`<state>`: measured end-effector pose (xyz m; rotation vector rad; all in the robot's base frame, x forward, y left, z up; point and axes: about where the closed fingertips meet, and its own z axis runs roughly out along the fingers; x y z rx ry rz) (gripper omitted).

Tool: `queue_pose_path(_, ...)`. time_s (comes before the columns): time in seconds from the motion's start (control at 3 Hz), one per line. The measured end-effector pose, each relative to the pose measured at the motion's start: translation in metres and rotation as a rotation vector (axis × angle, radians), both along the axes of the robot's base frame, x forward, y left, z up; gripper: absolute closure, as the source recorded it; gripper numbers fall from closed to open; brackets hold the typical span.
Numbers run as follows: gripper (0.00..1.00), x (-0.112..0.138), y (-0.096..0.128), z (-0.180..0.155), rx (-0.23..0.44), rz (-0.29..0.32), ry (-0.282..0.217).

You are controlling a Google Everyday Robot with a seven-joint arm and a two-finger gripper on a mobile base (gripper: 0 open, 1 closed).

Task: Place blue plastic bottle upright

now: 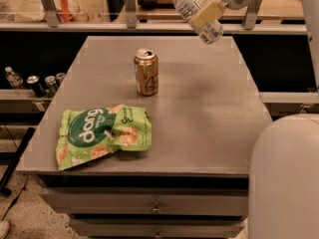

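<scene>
The blue plastic bottle (192,10) is clear with a white cap and a pale label. It hangs in the air above the far right part of the grey table (209,113), tilted with its cap up and to the left. My gripper (205,14) is shut on the bottle's middle, reaching in from the upper right. The bottle is well above the tabletop and touches nothing else.
A gold drink can (146,72) stands upright on the table's far middle. A green snack bag (102,134) lies at the front left. Several dark cans and a tiny bottle (11,76) sit on a low shelf at the left. My white arm fills the lower right corner.
</scene>
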<state>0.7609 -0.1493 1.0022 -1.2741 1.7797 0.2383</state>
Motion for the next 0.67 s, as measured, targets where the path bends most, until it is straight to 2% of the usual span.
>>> queue_pose_path(0.33,1.00,-0.007,-0.004,0.003,0.055,-0.032,-0.030)
queue_pose_path(0.67,1.00,-0.017,0.007,-0.012,0.082,-0.035,-0.033)
